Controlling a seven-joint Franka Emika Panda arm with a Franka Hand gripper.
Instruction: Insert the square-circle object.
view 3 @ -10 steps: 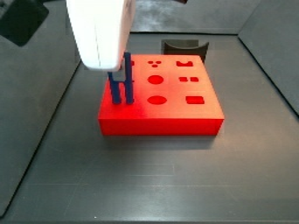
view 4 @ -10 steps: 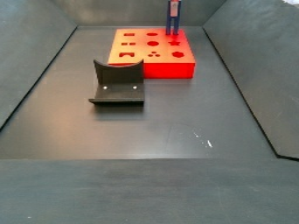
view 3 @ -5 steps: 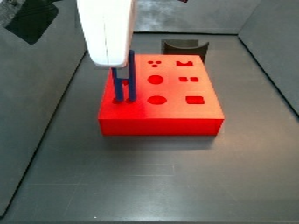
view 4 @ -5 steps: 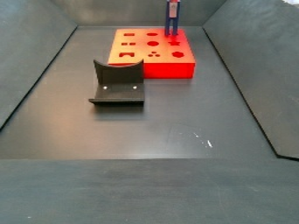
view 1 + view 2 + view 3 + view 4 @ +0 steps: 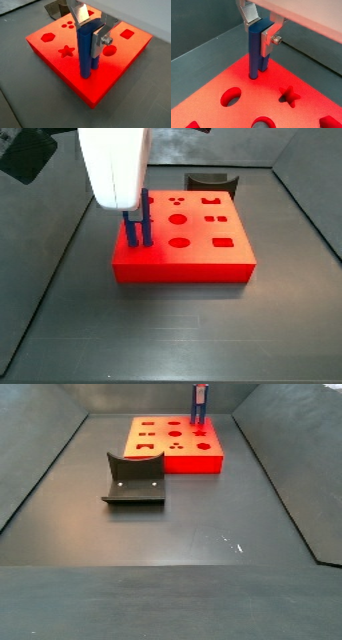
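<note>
Floor: dark grey floor [image 5: 201, 574] between sloped walls, seen in both side views; it carries the block and the fixture.
Red block: the red block [image 5: 201, 256] lies flat on the floor. Its top face has cut-outs: circles, a star, a hexagon, squares and smaller shapes. In a side view [image 5: 181, 456] it sits toward the far end of the floor.
My arm: the white body of my arm [image 5: 115, 163] hangs over the block's left part in a side view, hiding the area behind it.
Fixture: the fixture [image 5: 134, 480] stands on the floor near the block and apart from it. In a side view [image 5: 210, 180] it shows beyond the block's far edge.
My gripper: my gripper [image 5: 91, 36] is above the block's top face. My fingers [image 5: 79, 11] are clamped on the blue peg's upper part; both wrist views show the plates on its two sides [image 5: 264, 35].
Square-circle object: the square-circle object [image 5: 85, 50] is upright in my grip. Its lower end sits in its matching cut-out beside a round hole in a wrist view [image 5: 254, 52]. In a side view [image 5: 135, 231] it stands at the block's left part, near the front edge. How deep the tip sits in the cut-out, I cannot tell.
</note>
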